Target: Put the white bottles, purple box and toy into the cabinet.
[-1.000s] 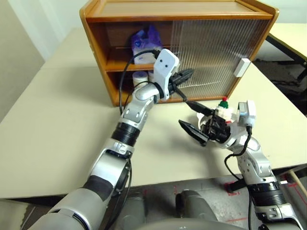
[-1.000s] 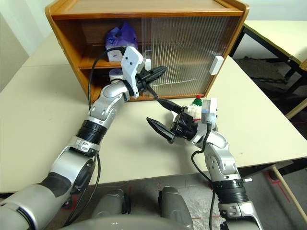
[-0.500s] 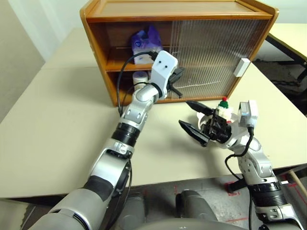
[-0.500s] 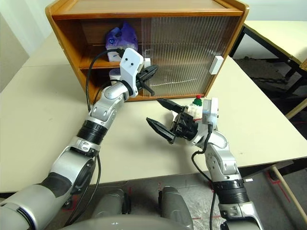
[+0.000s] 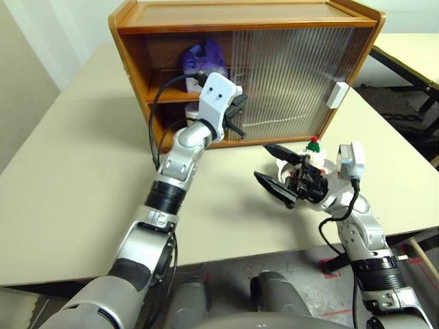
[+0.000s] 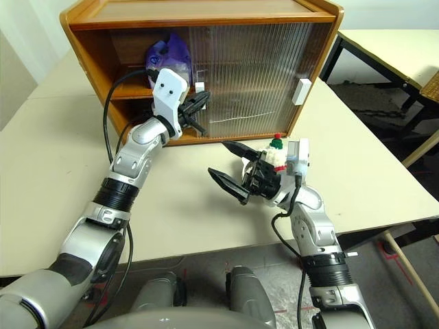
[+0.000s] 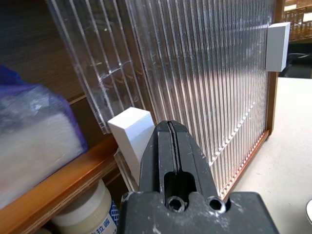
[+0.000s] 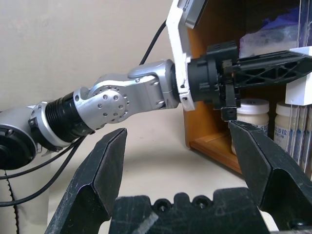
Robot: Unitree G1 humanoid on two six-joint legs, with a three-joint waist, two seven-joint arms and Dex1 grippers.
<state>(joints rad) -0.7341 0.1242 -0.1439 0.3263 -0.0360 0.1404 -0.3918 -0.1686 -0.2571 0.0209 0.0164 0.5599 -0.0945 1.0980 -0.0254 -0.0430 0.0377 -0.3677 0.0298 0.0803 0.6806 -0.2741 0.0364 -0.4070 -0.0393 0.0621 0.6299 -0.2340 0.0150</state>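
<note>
1. The right gripper (image 5: 276, 168) hovers over the table (image 5: 75, 171) near its front edge, its black fingers spread wide with nothing between them.
2. The toy (image 5: 314, 152), a small snowman with a green hat, sits just behind that gripper's wrist, on the table as far as can be told.
3. The left gripper (image 5: 238, 118), fingers pressed together, is beside the white handle (image 7: 130, 130) at the edge of a ribbed sliding door (image 5: 285, 68) of the cabinet (image 5: 240, 15).
4. The purple box (image 5: 202, 56) lies on the upper shelf.
5. The two white bottles (image 8: 253, 113) stand side by side on the lower shelf.
</note>
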